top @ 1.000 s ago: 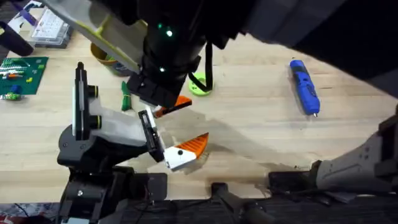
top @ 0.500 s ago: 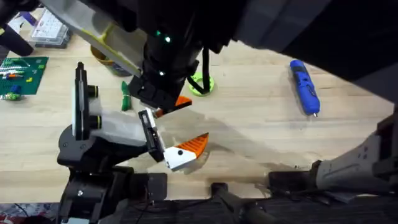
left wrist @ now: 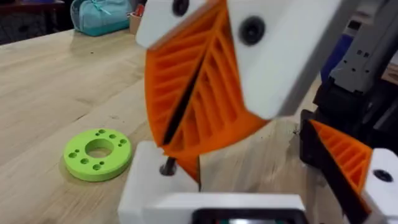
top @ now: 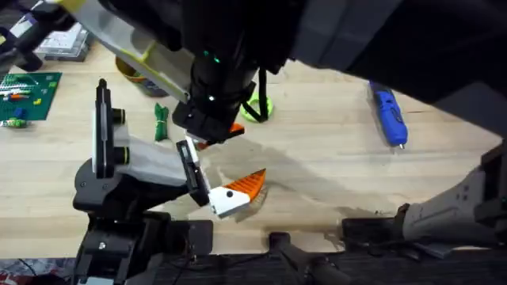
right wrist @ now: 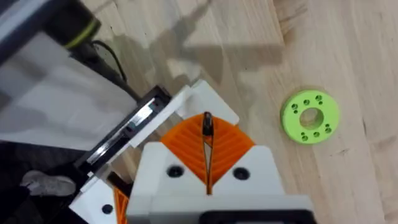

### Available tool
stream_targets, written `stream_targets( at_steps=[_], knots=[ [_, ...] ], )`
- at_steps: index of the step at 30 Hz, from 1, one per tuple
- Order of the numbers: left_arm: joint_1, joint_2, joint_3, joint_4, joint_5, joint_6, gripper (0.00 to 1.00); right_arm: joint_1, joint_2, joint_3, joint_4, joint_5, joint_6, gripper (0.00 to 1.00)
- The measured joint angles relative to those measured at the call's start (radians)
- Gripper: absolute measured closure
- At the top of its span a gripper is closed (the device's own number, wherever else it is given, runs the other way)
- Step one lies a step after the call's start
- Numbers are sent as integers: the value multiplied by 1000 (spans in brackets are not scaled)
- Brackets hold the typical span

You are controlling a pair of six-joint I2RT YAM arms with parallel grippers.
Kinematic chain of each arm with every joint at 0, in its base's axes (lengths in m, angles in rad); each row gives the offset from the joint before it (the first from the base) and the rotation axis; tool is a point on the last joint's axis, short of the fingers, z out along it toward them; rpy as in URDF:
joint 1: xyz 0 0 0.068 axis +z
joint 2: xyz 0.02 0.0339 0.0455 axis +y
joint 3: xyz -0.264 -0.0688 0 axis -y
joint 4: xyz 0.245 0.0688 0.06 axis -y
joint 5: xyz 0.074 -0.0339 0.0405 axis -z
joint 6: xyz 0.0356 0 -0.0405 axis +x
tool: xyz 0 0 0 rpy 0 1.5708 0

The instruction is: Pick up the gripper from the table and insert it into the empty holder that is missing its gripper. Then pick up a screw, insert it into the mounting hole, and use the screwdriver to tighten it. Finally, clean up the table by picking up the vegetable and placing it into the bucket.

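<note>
We are at the screw step: our right gripper [right wrist: 207, 146] pinches a screw [right wrist: 207, 124]; next we must seat it in the holder [top: 150, 162], centre-left.

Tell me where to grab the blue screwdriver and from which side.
Grip the screwdriver mid-barrel from straight above, fingers across its width. It lies flat on the table, tip pointing toward the arms' bases, with open wood on both long sides.

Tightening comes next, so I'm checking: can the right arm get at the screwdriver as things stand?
Probably, though not at once. The screwdriver lies alone on bare table, nothing crowding it. But the right claw is shut on a small dark screw over the holder and must release that first.
</note>
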Motion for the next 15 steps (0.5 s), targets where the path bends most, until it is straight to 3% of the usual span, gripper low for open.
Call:
stream_targets(
  at_steps=[15],
  knots=[
    [0,0,0,0,0,0,13,-4,0,-5,20,-18,4,991]
  ],
)
